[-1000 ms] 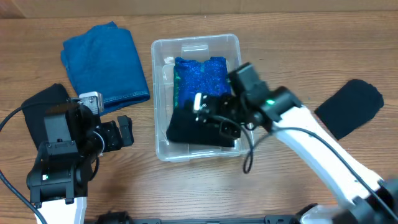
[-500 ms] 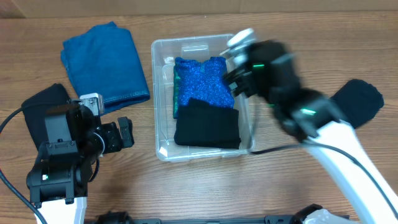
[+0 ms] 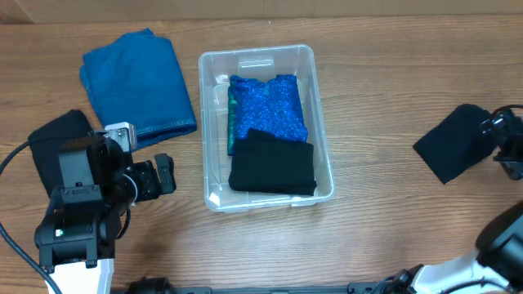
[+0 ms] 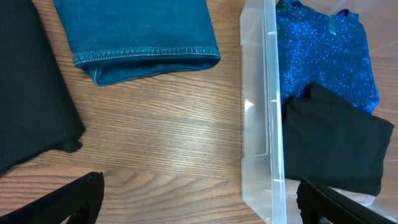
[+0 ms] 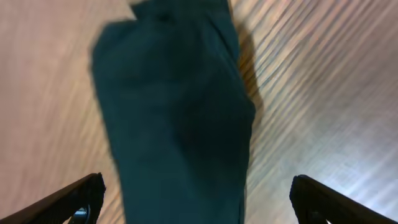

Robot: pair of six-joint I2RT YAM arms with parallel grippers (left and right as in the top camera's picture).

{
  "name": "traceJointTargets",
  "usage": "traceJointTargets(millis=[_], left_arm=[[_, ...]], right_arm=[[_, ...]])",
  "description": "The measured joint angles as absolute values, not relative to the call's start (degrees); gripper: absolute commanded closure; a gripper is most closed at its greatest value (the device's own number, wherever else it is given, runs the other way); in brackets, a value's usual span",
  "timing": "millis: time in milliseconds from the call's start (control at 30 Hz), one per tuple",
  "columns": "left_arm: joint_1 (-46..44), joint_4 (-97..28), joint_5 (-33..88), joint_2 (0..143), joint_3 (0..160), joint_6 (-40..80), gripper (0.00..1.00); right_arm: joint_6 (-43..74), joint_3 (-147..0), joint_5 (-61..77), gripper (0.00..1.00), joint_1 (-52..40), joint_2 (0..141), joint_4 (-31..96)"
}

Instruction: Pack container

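The clear container (image 3: pixel 209 122) stands mid-table, holding a sparkly blue cloth (image 3: pixel 268 110) and, nearer the front, a folded black cloth (image 3: pixel 274 163). Its left wall (image 4: pixel 261 112) shows in the left wrist view. My left gripper (image 3: pixel 163 175) hangs open just left of the bin, with bare wood between its fingers (image 4: pixel 199 202). At the far right, my right gripper (image 3: pixel 502 145) stands open over a dark folded cloth (image 3: pixel 458 143). In the right wrist view that cloth (image 5: pixel 180 124) runs between the spread fingers (image 5: pixel 199 202), not pinched.
A folded blue denim piece (image 3: pixel 139 82) lies at the back left, its hem (image 4: pixel 137 34) close to the bin. Another black cloth (image 3: pixel 57 131) lies at the left, partly under my left arm.
My right gripper has opened, left the black cloth lying in the container and swung far right over the dark cloth. The left arm has not moved.
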State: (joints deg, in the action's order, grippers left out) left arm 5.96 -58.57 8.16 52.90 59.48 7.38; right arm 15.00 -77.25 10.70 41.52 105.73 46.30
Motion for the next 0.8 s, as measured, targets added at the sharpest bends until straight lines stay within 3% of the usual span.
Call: traceJointTargets(millis=[233, 300, 433, 567, 667, 800], left_arm=[[6.0, -58.6, 8.2, 52.9, 59.5, 7.4, 0.00], [6.0, -58.6, 8.2, 52.9, 59.5, 7.4, 0.00], [6.0, -58.6, 8.2, 52.9, 59.5, 7.4, 0.00], [6.0, -58.7, 8.2, 52.9, 59.5, 7.4, 0.00], [6.0, -58.7, 8.2, 52.9, 59.5, 7.4, 0.00], [6.0, -58.7, 8.2, 52.9, 59.5, 7.4, 0.00]], right_arm=[[11.2, -77.5, 13.4, 0.02, 41.5, 115.5, 42.4], [9.9, -77.7, 15.5, 0.44, 41.6, 115.9, 41.7], [8.8, -77.7, 26.9, 0.96, 41.6, 117.8, 40.8], [8.8, -77.6, 38.5, 0.96, 41.3, 116.4, 42.0], [8.7, -78.3, 45.8, 0.96, 37.3, 105.6, 42.1], [3.0, -83.1, 48.3, 0.96, 21.3, 88.3, 44.8]])
